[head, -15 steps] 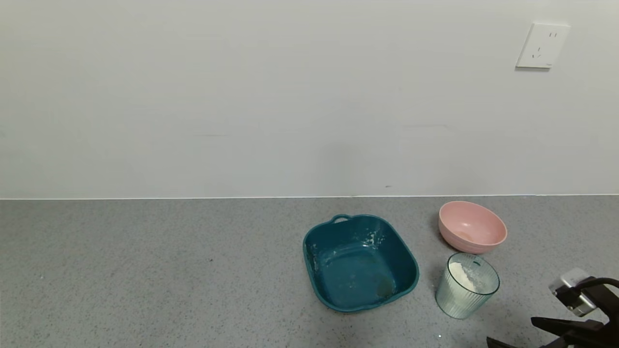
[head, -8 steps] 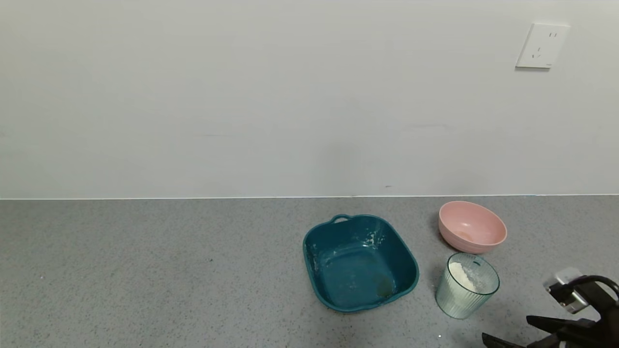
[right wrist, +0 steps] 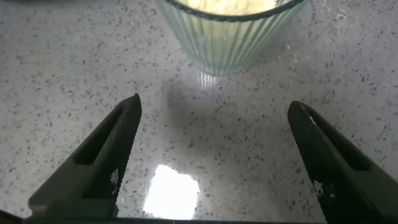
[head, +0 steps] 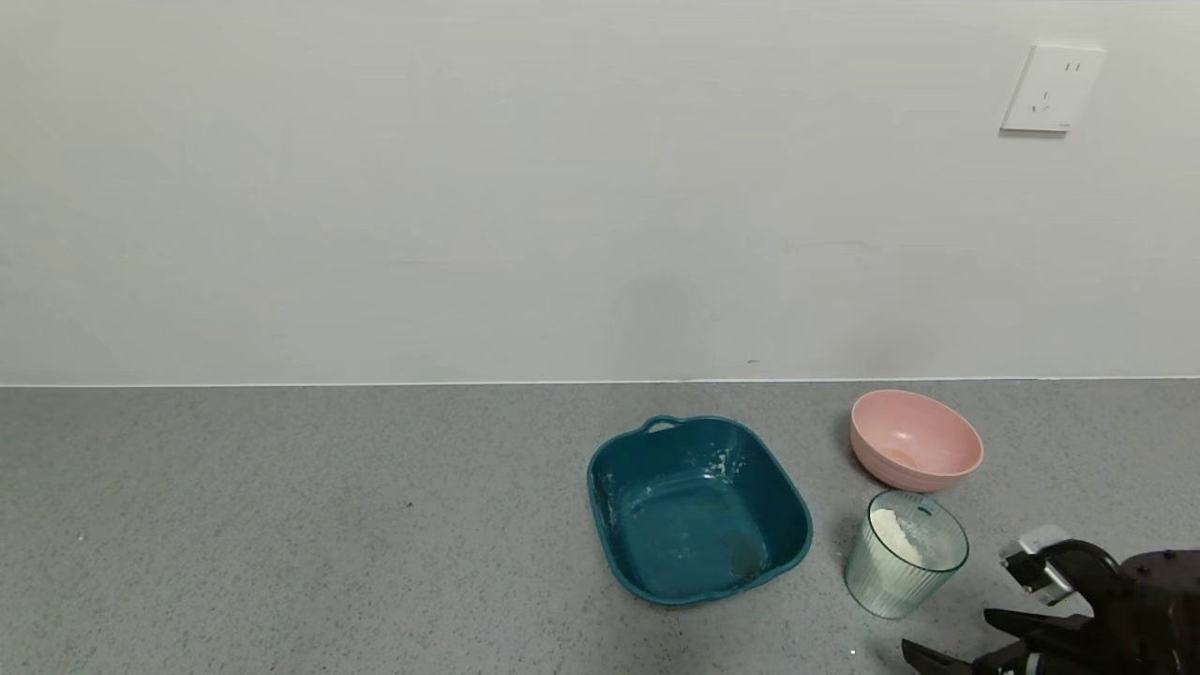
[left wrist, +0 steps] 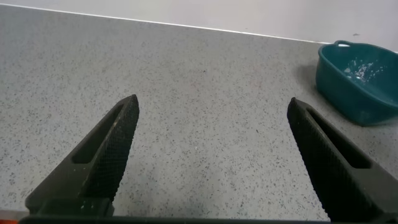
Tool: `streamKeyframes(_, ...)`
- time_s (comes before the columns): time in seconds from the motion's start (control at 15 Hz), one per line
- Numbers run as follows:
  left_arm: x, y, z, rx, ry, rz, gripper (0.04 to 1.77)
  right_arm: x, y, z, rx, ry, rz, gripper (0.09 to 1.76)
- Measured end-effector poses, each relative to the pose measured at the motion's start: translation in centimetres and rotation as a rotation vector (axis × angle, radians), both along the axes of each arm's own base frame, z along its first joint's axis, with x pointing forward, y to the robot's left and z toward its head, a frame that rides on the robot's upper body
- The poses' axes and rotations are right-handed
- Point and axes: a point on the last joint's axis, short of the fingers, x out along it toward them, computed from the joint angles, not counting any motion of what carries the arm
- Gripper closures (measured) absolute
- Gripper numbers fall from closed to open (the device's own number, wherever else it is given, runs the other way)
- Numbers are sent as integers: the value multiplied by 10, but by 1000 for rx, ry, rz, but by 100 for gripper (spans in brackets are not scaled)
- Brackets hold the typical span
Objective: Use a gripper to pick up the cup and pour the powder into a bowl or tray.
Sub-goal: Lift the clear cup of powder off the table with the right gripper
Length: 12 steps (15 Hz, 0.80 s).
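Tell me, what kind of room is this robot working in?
Probably a kitchen-style counter set up for practice. A speckled grey stone-look countertop meets a plain white wall with a white power socket, and on it stand a dark teal square tray, a small pale pink round bowl and a ribbed translucent green cup.

My grey speckled countertop carries a teal square tray, a pink bowl and the ribbed cup just beside it.
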Motion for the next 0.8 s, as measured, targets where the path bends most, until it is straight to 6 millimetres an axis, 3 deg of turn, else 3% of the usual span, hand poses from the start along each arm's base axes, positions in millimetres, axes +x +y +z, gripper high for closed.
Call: streamKeyframes(0.8,0,0,0,0,0,0,9,36,10,-12,0,-157,-44,14)
